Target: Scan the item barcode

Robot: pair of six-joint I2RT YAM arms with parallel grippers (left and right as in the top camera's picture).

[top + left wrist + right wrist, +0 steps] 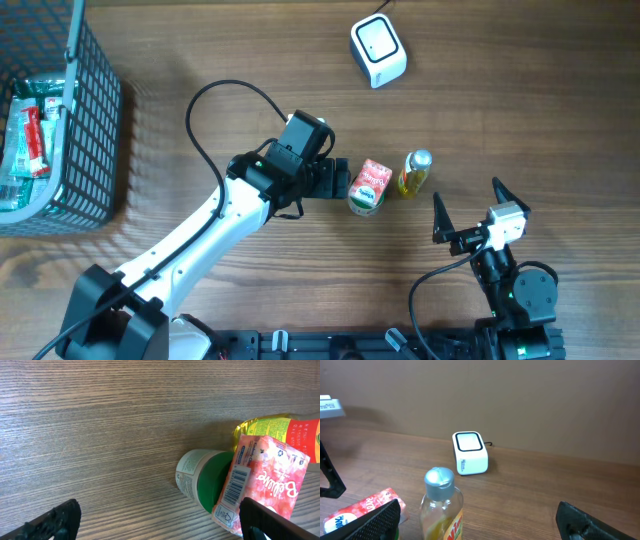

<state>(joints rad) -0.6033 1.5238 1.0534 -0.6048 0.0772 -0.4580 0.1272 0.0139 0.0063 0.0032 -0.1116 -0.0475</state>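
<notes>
1. The overhead view looks straight down from high above on the whole bench [200,60].
2. The left wrist view is low and very close to the pink packet [265,480] and the bottle [280,430].
3. The right wrist view looks level toward the far edge, at the white scanner [470,453].
4. All three show packet and bottle.
</notes>
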